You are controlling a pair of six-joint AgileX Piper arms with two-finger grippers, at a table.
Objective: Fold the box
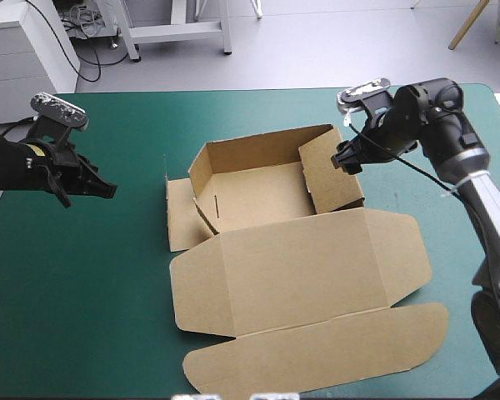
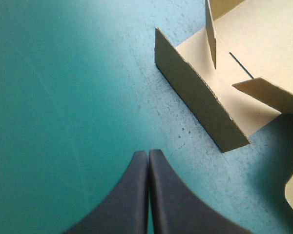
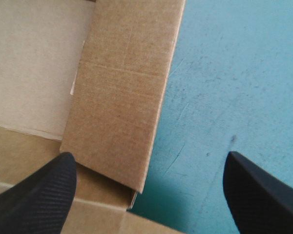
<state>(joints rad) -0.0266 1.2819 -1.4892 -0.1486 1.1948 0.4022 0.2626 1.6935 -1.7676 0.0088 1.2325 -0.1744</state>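
Plain brown box (image 1: 292, 250), teal-green tabletop (image 1: 83, 292), black fingers (image 3: 39, 195).
Ahead of the right fingers the box is unprinted, paler inside; those fingers carry a fine dotted grain.

The brown box (image 1: 258, 196) lies near the middle of the table (image 1: 83, 283), which has a teal-green cover. Its far wall and its right wall (image 1: 332, 177) stand raised, and the lid (image 1: 300, 262) lies flat toward the near edge with its flaps spread out. The left gripper (image 1: 107, 190) hangs over the cover, well apart from the box and pointing toward it. The right gripper (image 1: 347, 160) is open above the right wall.
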